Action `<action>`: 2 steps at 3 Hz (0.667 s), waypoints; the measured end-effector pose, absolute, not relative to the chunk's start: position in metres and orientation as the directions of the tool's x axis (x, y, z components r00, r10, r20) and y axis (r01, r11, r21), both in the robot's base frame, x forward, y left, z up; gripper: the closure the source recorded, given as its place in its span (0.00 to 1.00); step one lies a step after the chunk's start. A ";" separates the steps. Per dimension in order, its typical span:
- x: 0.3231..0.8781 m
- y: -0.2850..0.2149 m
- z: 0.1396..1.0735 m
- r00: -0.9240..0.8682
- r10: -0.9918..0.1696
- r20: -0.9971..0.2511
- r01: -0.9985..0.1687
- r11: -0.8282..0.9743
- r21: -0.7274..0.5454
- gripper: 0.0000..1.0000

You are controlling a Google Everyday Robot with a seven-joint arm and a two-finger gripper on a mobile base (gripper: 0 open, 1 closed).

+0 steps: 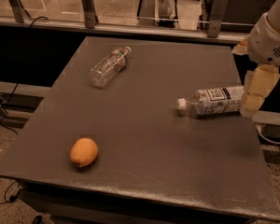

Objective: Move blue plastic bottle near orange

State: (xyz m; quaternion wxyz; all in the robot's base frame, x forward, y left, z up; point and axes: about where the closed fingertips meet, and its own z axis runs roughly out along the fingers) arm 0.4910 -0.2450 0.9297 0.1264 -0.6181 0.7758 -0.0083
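The blue plastic bottle (212,100), clear with a white cap and a wide white label with black print, lies on its side at the right of the dark table (149,139), cap pointing left. The orange (84,151) sits near the table's front left corner, far from that bottle. My gripper (255,91) hangs at the right edge of the view, right at the bottle's base end and covering it. It does not hold the bottle.
A clear ribbed bottle (109,66) with a narrow label band lies on its side at the back left of the table. A metal railing (88,6) and posts run behind the table. Cables (2,111) lie on the floor at left.
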 end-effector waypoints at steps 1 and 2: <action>0.515 -0.249 0.903 -0.086 -0.974 -0.208 -0.981 0.120 -0.156 0.00; 0.528 -0.252 0.874 -0.016 -0.974 -0.225 -0.991 0.046 -0.129 0.00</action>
